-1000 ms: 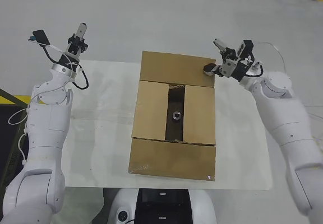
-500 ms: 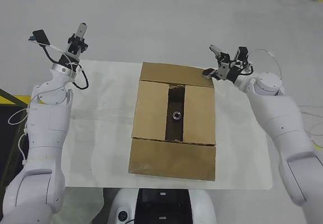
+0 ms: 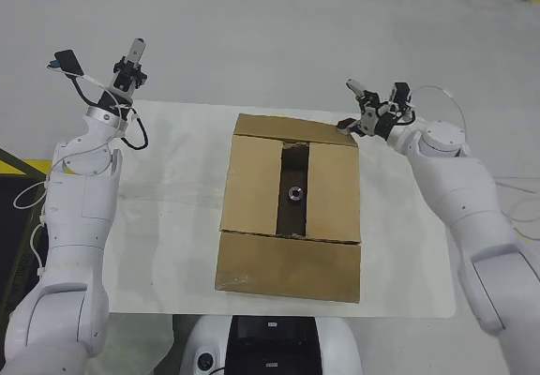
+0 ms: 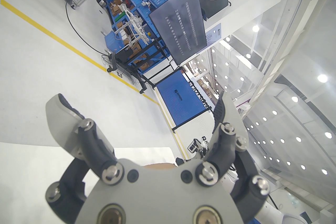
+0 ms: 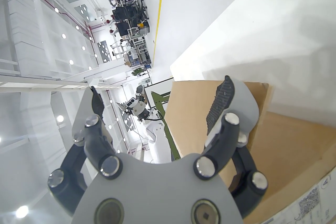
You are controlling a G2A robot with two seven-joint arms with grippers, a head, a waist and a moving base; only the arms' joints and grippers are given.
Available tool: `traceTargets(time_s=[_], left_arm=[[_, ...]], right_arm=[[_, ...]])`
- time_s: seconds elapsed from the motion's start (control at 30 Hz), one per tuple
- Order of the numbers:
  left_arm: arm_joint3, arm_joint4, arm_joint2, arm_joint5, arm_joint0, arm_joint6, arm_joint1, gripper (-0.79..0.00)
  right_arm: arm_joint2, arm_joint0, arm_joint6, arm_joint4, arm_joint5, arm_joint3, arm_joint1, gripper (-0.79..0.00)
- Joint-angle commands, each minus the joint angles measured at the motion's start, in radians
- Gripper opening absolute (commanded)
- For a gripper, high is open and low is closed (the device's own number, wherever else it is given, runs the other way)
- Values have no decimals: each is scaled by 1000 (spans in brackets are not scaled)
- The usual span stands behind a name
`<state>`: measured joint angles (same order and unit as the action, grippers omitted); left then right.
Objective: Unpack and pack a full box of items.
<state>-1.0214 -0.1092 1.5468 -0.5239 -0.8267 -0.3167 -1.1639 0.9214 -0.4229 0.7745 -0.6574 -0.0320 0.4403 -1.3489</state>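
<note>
Right hand (image 3: 352, 106) and left hand (image 3: 136, 47) both gape, grasping nothing; one box (image 3: 251, 187), one table (image 3: 176, 234).

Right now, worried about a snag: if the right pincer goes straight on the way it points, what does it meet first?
Probably the cardboard box's far flap: one finger of the right pincer overlaps it, though depth is unclear.

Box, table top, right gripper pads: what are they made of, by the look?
Box: matte brown cardboard, going by the folded flaps and raw edges. Table: white, faintly creased sheet, perhaps plastic or cloth. Pads: dark and ribbed, likely rubber.
</note>
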Motion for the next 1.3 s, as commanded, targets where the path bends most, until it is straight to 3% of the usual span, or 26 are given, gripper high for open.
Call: traceTargets(time_s=[0.0,0.27,0.5,0.7,1.0,1.27], left_arm=[[0,0,0,0,0,0,0,0],[0,0,0,0,0,0,0,0],[0,0,0,0,0,0,0,0],[0,0,0,0,0,0,0,0],[0,0,0,0,0,0,0,0],[0,0,0,0,0,0,0,0]], right_arm=[[9,8,1,-8,-14,-5,-1,0],[42,15,60,-7,-68,47,5,0],[75,-44,115,19,-86,204,27,0],[143,-172,161,36,-37,430,67,0],[246,-461,141,185,83,893,133,0],[264,-603,92,276,166,1090,154,0]])
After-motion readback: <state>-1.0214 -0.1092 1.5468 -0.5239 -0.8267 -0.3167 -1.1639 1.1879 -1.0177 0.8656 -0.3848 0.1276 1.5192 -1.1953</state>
